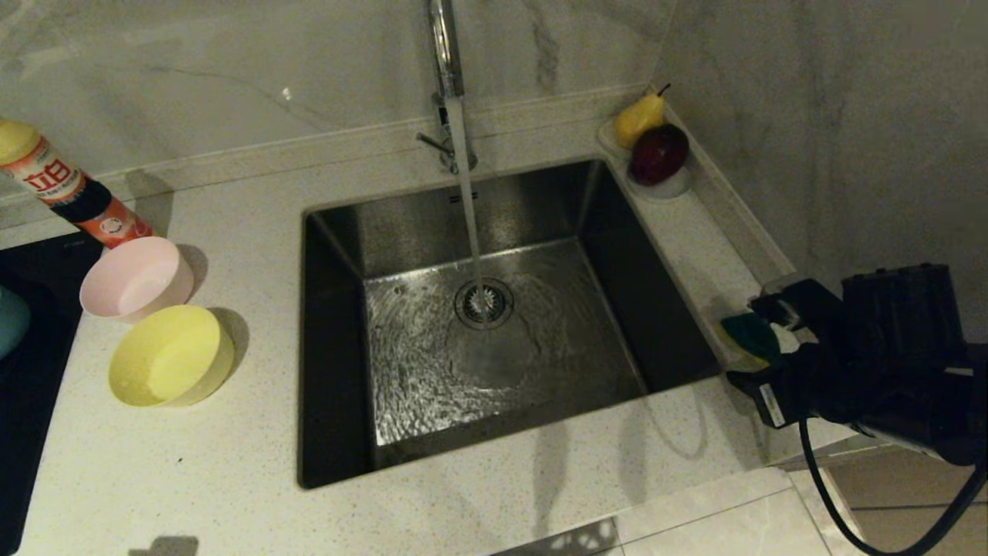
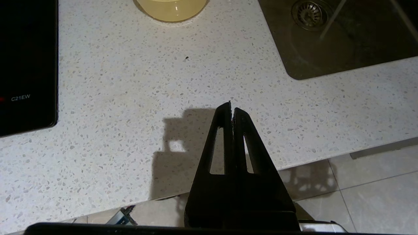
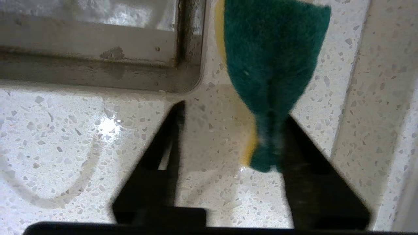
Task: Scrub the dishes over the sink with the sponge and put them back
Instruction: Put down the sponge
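Pink bowl (image 1: 137, 278) and yellow bowl (image 1: 171, 355) sit on counter (image 1: 193, 471) left of sink (image 1: 478, 324); sliver of blue bowl (image 1: 11, 318) at far left edge. Left gripper (image 2: 232, 109) parked above counter's front edge, clenched, empty. Tap water (image 1: 467, 208) runs onto drain strainer (image 1: 484, 303). Judgement: bowls all back in place, scrubbing likely done; sponge being put down.

Right gripper (image 3: 228, 137) low over counter right of sink, jaws spread. Sponge (image 3: 271, 71) leans against one finger (image 3: 297, 153), other finger clear; no squeeze, reads as released.

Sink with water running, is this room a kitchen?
Probably yes, a home kitchen: a steel sink under a running tap, plastic bowls on a speckled stone counter, and a black cooktop beside it.
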`<state>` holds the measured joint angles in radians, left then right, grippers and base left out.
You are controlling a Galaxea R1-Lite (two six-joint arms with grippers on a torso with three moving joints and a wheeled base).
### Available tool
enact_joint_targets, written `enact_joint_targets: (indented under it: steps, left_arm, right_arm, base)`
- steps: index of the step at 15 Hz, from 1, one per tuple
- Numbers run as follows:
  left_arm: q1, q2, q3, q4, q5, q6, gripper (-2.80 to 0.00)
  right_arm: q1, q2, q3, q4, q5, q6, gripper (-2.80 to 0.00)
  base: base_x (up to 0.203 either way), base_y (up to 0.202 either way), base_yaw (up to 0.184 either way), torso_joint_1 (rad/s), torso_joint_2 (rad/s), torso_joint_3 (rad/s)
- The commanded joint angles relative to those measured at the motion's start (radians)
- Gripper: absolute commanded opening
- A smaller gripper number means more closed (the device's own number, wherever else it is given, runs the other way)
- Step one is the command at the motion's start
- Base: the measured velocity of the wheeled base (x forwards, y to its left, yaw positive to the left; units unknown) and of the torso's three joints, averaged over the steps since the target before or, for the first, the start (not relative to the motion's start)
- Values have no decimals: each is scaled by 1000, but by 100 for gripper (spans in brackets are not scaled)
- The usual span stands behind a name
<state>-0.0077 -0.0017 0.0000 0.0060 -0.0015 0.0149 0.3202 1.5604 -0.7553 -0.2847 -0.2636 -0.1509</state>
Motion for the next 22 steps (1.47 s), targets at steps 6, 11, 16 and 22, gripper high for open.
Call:
enact_joint_targets:
  steps: [6,11,16,22]
  left_arm:
    - [0,0,2,0,0,0,-280]
    - [0,0,2,0,0,0,-280]
    - [0,0,2,0,0,-1,-280]
    - [0,0,2,0,0,0,-280]
  right_arm:
    - [15,-36,5,3,11,15,0]
    - [43,-22,4,7,12,157,0]
    - [63,-11,16,13,12,226,0]
    - [63,-21,-24,1,7,270,0]
  base:
    - [0,0,0,0,0,0]
    - [0,0,0,0,0,0]
    - [0,0,0,0,0,0]
    - [0,0,0,0,0,0]
